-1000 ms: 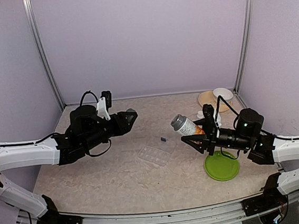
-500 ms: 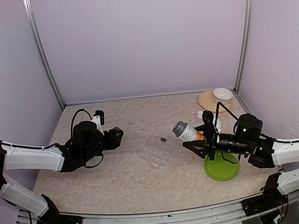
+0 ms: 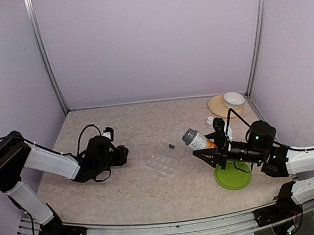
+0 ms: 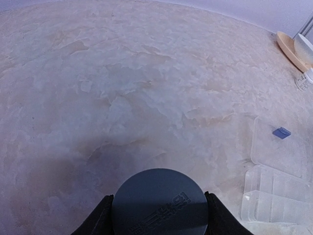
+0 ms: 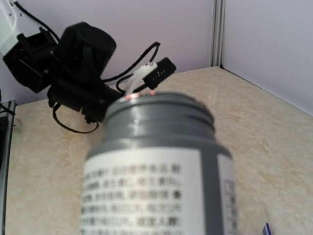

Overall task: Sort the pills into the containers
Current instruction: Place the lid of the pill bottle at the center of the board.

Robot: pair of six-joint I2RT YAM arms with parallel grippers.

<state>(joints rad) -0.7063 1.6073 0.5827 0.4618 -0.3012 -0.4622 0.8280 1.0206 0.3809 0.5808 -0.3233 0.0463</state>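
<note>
The clear flat pill organiser (image 3: 164,160) lies open mid-table, with a tiny dark mark (image 3: 171,146) on its lid; it also shows at the right of the left wrist view (image 4: 276,196). My left gripper (image 3: 121,153) is low over the table, left of the organiser, shut on a round grey cap (image 4: 159,200). My right gripper (image 3: 211,148) is shut on a grey bottle (image 3: 197,140), held tilted above the table right of the organiser. Its grey threaded neck (image 5: 159,117) is uncapped. The bottle hides the right fingers in the right wrist view.
A green plate (image 3: 232,174) lies under the right arm. A white bowl (image 3: 233,98) sits on a tan plate (image 3: 218,106) in the far right corner, with a small white object (image 3: 210,120) in front of it. Walls close off three sides.
My left arm has dropped from mid-air and drawn back left, bringing the cap down close to the table. My right gripper with the bottle has barely moved.
</note>
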